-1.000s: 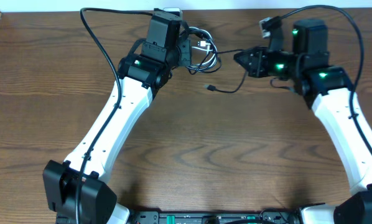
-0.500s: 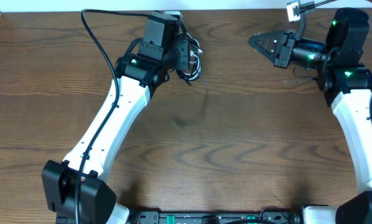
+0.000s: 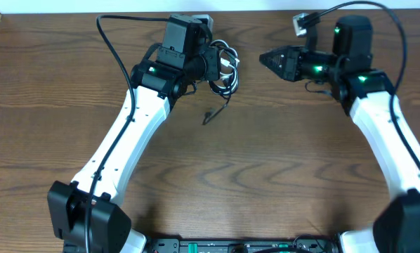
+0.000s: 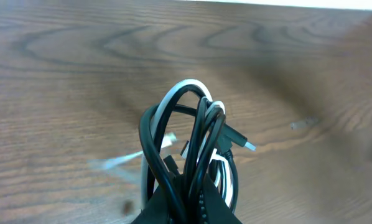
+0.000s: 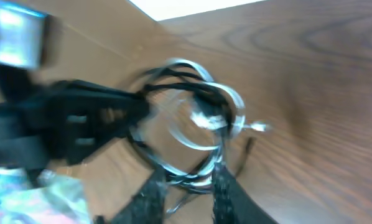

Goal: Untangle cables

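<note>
Reading any print on the small wrist camera mounted on the right arm is not possible at this size, and the right wrist view is too blurred for any lettering. The left claw (image 3: 213, 67) is pressed together on a bundle of loops near the far edge of the bench (image 3: 266, 161). In its own wrist view the dark fingertips (image 4: 204, 208) meet at the bottom of the frame and pinch both cords. The black cable (image 4: 150, 143) arches up from that grip in several loops, with the white cable (image 4: 189, 84) threaded through them and curving over the top. A metal-tipped plug (image 4: 239, 142) sticks out to the right of the loops. From above, one black tail drops from the bundle to a plug end (image 3: 206, 119) hanging above the bench. The right claw (image 3: 265, 59) points at the bundle from the right, apart from it, its fingers (image 5: 226, 193) a little spread and gripping nothing.
</note>
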Available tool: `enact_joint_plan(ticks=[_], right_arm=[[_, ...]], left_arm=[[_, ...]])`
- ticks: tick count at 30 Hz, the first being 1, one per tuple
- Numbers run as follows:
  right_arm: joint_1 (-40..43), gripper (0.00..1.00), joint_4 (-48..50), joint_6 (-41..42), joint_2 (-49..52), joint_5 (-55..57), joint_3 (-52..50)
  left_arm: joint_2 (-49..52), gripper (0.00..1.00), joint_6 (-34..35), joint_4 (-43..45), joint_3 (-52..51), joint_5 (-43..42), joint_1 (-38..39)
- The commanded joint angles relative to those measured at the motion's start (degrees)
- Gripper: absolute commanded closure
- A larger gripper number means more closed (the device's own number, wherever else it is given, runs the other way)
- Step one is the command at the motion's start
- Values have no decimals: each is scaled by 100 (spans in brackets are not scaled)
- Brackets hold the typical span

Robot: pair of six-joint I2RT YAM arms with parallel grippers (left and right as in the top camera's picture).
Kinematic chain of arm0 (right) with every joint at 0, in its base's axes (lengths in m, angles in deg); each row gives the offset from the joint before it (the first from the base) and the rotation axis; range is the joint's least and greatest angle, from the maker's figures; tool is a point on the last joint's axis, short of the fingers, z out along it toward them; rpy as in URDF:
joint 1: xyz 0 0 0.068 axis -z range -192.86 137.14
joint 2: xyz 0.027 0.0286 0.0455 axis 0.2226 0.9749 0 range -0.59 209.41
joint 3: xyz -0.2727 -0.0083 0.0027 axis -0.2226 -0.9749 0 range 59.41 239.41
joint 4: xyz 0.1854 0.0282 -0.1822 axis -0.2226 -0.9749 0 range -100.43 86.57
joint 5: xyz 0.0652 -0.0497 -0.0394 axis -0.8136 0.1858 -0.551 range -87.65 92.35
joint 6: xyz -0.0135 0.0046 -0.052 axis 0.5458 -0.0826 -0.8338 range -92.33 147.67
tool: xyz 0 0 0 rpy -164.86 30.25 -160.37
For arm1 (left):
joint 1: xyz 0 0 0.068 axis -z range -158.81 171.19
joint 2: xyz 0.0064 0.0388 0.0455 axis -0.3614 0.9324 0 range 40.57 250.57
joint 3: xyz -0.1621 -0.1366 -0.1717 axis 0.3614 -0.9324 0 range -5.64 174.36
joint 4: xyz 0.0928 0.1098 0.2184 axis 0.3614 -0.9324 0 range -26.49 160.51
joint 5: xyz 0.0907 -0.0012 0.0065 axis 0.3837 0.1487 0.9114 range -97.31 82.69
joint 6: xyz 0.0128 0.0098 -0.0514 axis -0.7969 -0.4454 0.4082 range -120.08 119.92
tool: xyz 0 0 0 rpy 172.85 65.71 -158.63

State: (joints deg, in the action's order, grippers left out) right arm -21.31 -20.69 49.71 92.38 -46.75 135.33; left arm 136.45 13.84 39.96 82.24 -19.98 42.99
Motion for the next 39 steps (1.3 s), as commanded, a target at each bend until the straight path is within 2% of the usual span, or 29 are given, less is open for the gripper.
enact_joint_plan(ticks=[1,4,8,15,20,28,39], right_arm=[[-24,70,44,-157,435,210,15],[72,62,103,-260,621,208,15],[151,55,74,-535,726,175,15],[151,54,74,-1051,730,-208,15],[109,55,203,-1467,728,-868,15],[85,58,332,-1875,730,-1506,15],[83,59,444,-1958,730,-2098,15]], left_arm=[[-114,93,-1038,35,83,-640,-22],[-114,93,-1576,-24,83,-1211,-63],[-114,92,-1873,-66,83,-2157,-269],[-114,93,-1882,-70,83,-3545,-839],[-74,93,-1882,-74,83,-4492,-1119],[249,93,-1880,-72,83,-5145,-1156],[470,93,-1814,-72,83,-5141,-1156]])
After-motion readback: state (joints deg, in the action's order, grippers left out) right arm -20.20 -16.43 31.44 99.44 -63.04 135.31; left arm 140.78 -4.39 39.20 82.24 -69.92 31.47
